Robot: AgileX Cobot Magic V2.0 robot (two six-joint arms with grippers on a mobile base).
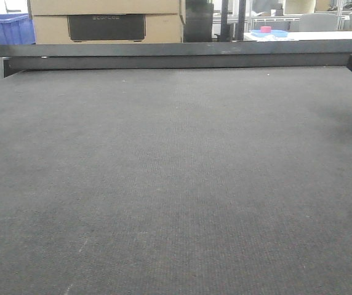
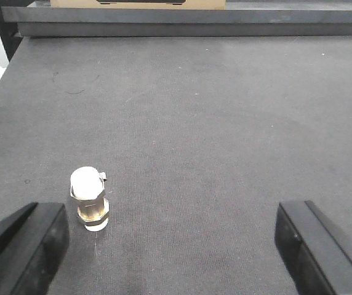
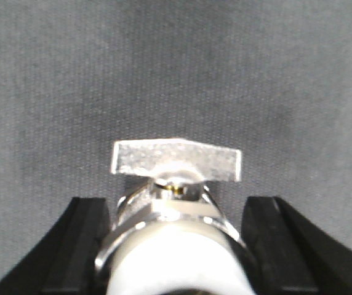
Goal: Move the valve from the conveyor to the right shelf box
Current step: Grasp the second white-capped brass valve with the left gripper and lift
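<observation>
Valve (image 3: 176, 163), metal with flat T-handle and white end, sits between fingers (image 3: 87, 239) of right gripper (image 3: 176, 206). Gripper narrow, fingers against both its sides, holding it. Conveyor (image 1: 176, 184) weave fills background; cannot tell whether valve is lifted or resting.

2nd valve (image 2: 90, 206), white cap and brass body, stands upright on conveyor just beside left finger of left gripper (image 2: 170, 212), not touching. Left gripper spread wide, holding nothing.

Black rail (image 1: 164, 55) along far edge; cardboard boxes (image 1: 105, 18) and blue crate (image 1: 4, 27) beyond.

Cardboard boxes (image 1: 105, 18) at back — blue crate (image 1: 4, 29) left.
</observation>
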